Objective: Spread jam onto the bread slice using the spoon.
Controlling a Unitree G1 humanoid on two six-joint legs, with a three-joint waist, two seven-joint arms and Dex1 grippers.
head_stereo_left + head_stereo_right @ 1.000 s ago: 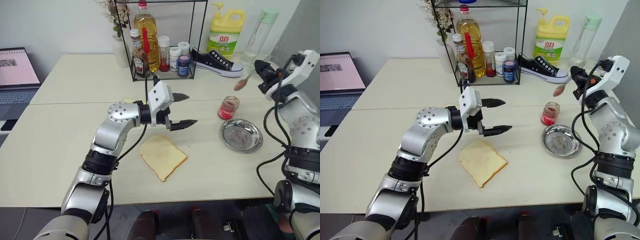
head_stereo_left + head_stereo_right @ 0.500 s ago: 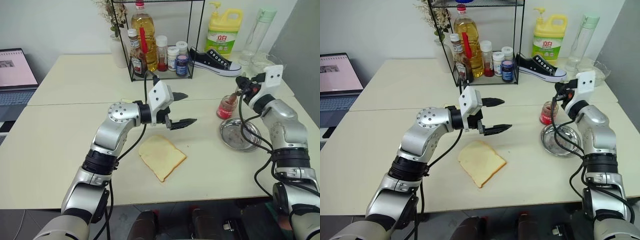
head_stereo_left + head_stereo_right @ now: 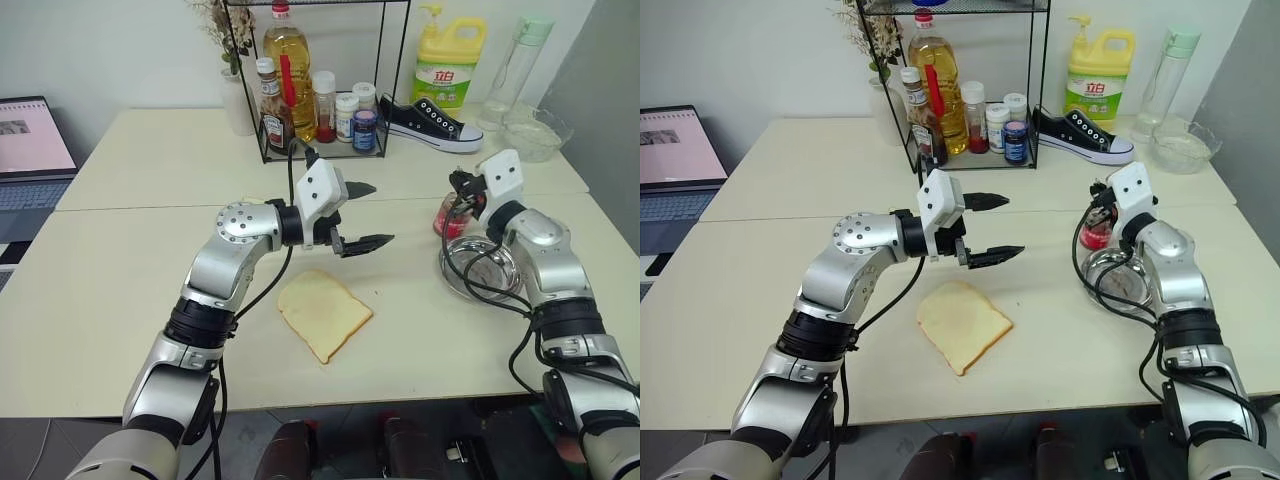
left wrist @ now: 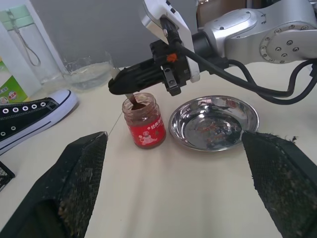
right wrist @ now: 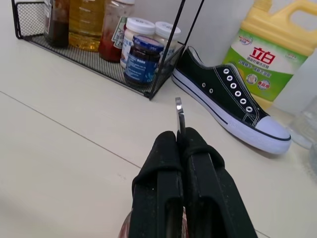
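Note:
The bread slice lies flat on the table in front of me. My left gripper hovers open and empty above and just behind it, pointing right. My right gripper is shut on the handle of the spoon. The spoon's bowl dips into the open jar, where the dark red-brown jam shows at the top. In the right wrist view the handle's end sticks out past the closed fingers.
A round steel dish with red smears sits right beside the jar. At the back stand a wire rack of bottles, a black sneaker, a yellow detergent jug and a glass bowl. A laptop sits far left.
My right gripper has come down and to the left with the spoon, from above the table's right side to the jar, and rolled so the spoon points down. The left arm stayed still.

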